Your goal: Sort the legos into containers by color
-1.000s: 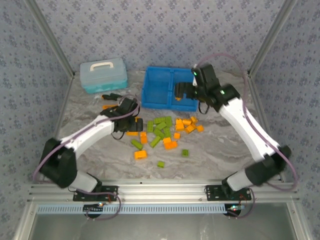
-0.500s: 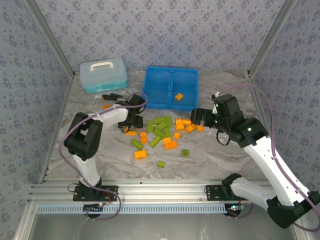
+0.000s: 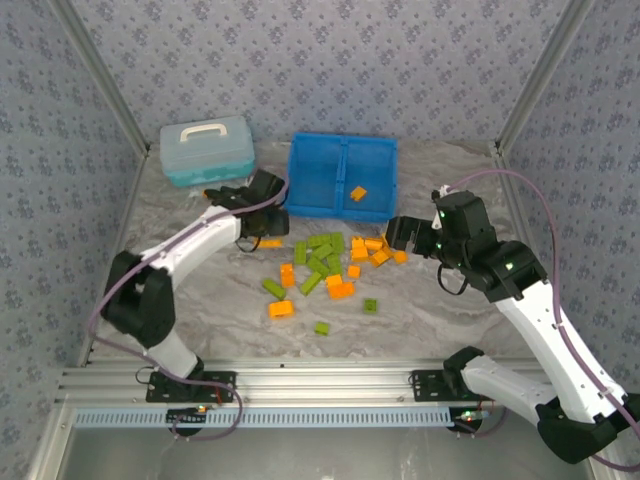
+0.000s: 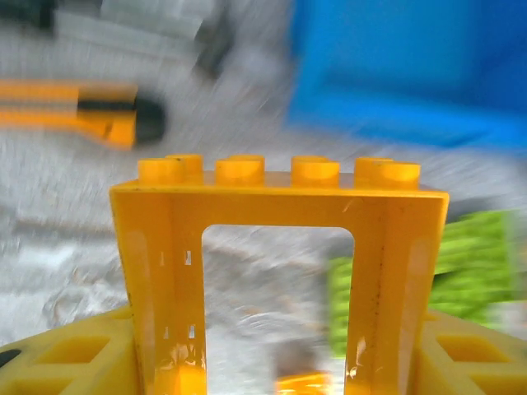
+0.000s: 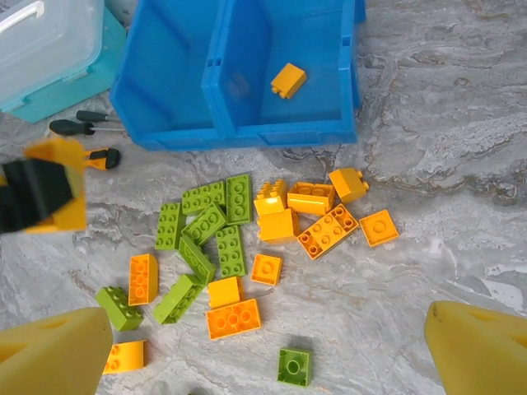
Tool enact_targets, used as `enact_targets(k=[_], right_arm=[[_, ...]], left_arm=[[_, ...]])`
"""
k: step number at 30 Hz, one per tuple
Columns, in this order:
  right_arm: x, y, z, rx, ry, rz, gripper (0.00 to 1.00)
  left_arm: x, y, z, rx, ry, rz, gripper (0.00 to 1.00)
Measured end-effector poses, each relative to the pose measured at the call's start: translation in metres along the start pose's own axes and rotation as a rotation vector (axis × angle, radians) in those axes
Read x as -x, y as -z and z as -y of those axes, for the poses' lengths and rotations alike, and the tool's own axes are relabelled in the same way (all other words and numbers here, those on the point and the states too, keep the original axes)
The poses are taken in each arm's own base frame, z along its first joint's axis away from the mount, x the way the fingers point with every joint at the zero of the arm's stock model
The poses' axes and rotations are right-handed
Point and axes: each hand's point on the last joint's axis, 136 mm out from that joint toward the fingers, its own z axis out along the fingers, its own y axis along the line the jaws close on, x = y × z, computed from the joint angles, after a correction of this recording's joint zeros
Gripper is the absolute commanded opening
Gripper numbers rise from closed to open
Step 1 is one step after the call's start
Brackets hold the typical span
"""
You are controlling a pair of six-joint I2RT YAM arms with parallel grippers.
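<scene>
My left gripper (image 4: 278, 358) is shut on the large orange frame (image 4: 280, 191), which stands upright between the yellow fingers. From above, this gripper (image 3: 263, 218) hangs just off the front left corner of the blue bin (image 3: 342, 212). One orange brick (image 5: 288, 80) lies in the bin's right compartment; the left compartment shows nothing inside. The orange and green legos (image 3: 325, 262) lie scattered on the marble in front of the bin. My right gripper (image 5: 263, 362) hovers open above the pile (image 5: 239, 239), holding nothing.
A light-blue lidded case (image 3: 207, 148) stands at the back left. An orange-and-black utility knife (image 4: 78, 115) lies on the table in front of the case. Patterned walls and metal posts close in the table.
My left gripper closed on the orange frame and carried it toward the bin. My right arm pulled back from the bin to above the pile, leaving an orange brick in the right compartment.
</scene>
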Motion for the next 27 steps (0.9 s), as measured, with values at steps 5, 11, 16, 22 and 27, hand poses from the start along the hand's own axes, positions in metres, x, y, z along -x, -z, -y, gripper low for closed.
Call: enact_targets(k=[5, 11, 16, 22, 27], right_arm=[[0.001, 0.002, 0.000, 0.003, -0.011, 0.007, 1.00], [0.004, 0.015, 0.000, 0.025, -0.038, 0.040, 1.00], [0.001, 0.029, 0.004, 0.042, -0.069, 0.068, 1.00], [-0.002, 0.042, 0.008, 0.047, -0.089, 0.092, 1.00], [-0.010, 0.036, 0.013, 0.028, -0.087, 0.070, 1.00]], left_arm=[[0.066, 0.070, 0.103, -0.242, -0.061, 0.217, 0.63], [0.099, 0.049, 0.205, -0.323, -0.157, 0.306, 0.64], [0.102, -0.037, 0.237, -0.251, -0.190, 0.289, 0.65], [0.085, -0.116, 0.243, -0.188, -0.229, 0.249, 0.65], [0.069, -0.145, 0.232, -0.150, -0.223, 0.193, 0.76]])
